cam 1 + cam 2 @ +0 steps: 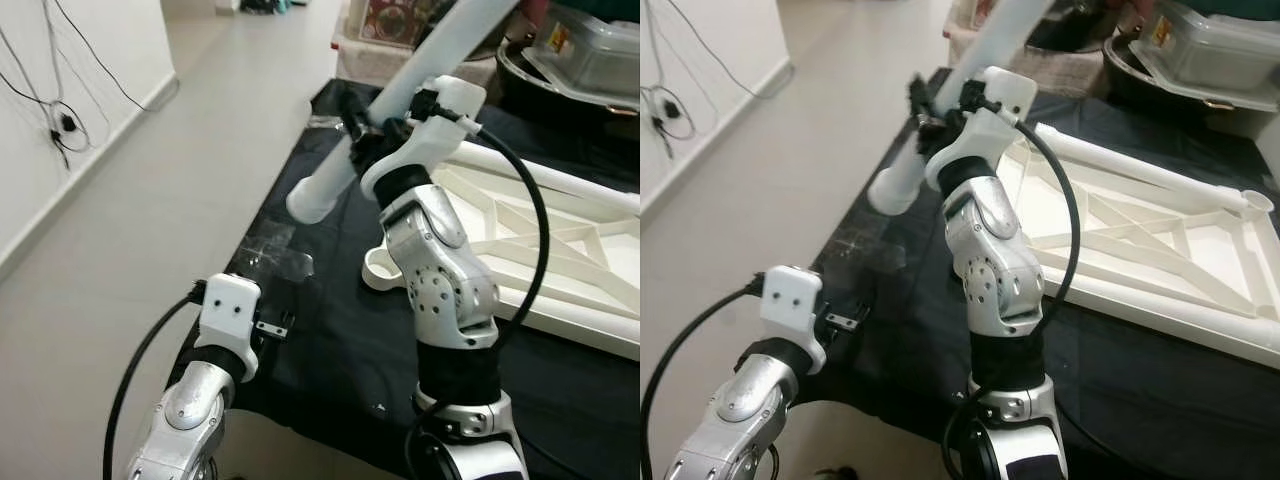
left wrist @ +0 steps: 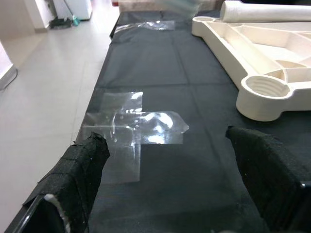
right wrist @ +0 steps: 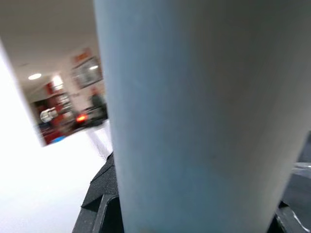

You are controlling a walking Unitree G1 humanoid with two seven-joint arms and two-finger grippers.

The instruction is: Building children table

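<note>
The right gripper [image 1: 362,128] has its fingers pinching a long white table leg [image 1: 400,95] held up high and tilted — it could slip or swing and knock the white table frame [image 1: 1160,250] lying upside down just past the fingers. The left gripper [image 2: 170,194] waits low with fingers spread over the black surface [image 2: 160,73]. A clear tub [image 1: 1215,45] sits far behind; I cannot tell what is inside.
</note>
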